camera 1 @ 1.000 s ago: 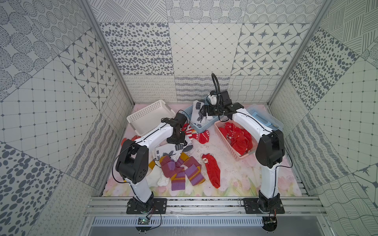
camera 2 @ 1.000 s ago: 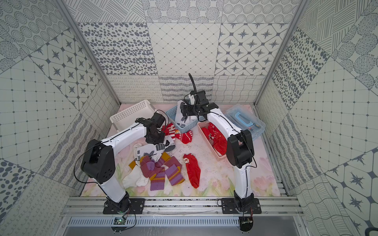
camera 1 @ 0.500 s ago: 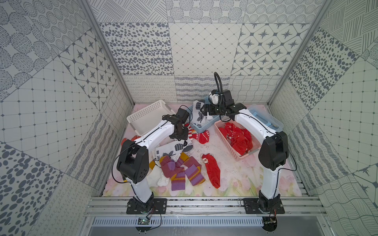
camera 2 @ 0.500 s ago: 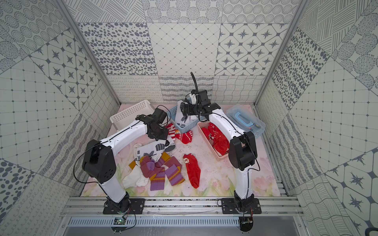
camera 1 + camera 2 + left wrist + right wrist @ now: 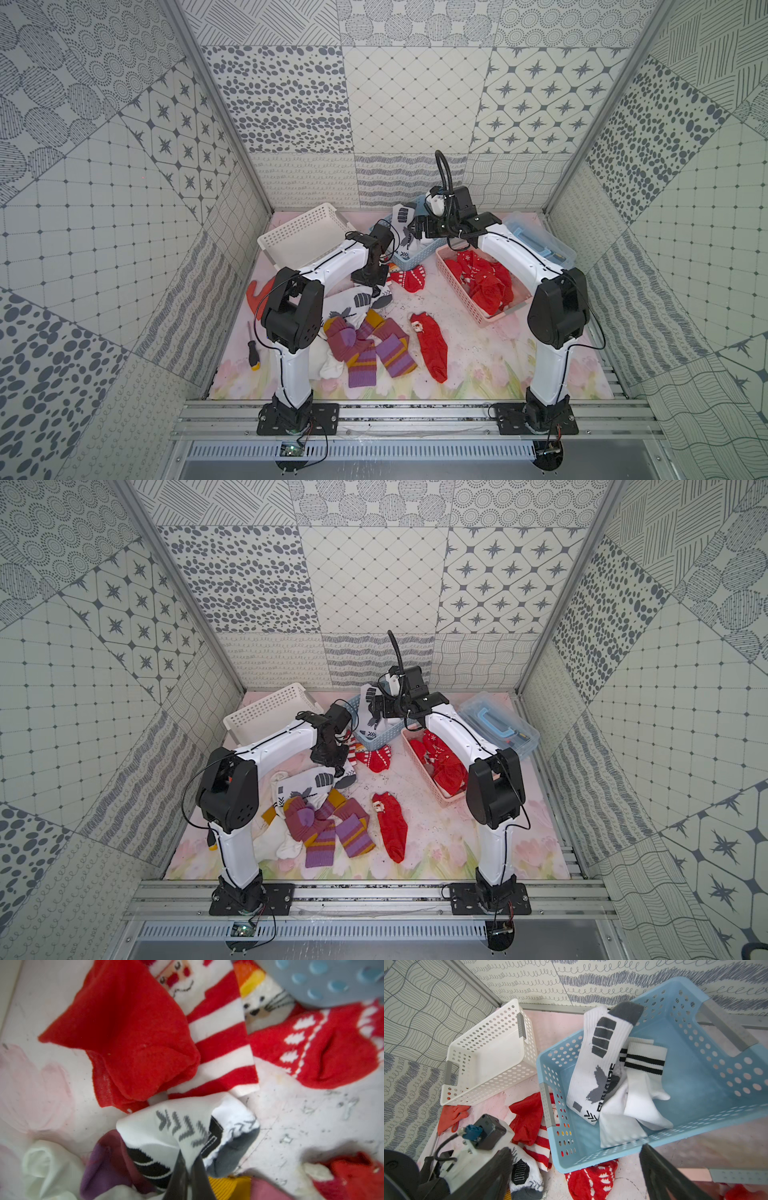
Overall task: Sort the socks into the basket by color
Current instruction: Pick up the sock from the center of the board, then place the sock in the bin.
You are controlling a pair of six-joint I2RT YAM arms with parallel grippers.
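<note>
My left gripper [image 5: 188, 1159] is shut on a fold of a white sock with grey chevrons [image 5: 178, 1126], low over the mat beside the sock pile [image 5: 370, 282]. Red and red-striped socks [image 5: 133, 1032] lie just beyond it. My right gripper [image 5: 576, 1159] hangs open and holds nothing above the blue basket [image 5: 554, 1076], which holds white socks [image 5: 598, 1068]. In both top views the pink basket [image 5: 465, 309] [image 5: 436, 785] holds red socks [image 5: 482, 278]. Purple-mustard socks [image 5: 365, 349] and a red sock [image 5: 432, 349] lie on the mat near the front.
An empty white basket [image 5: 299, 237] stands at the back left. An orange glove [image 5: 257, 291] and a screwdriver [image 5: 252, 347] lie by the left wall. A clear box with a blue handle [image 5: 536, 241] sits at the back right.
My left gripper has shifted slightly toward the blue basket and back over the white sock, and now pinches its fabric. The right arm has barely moved.
</note>
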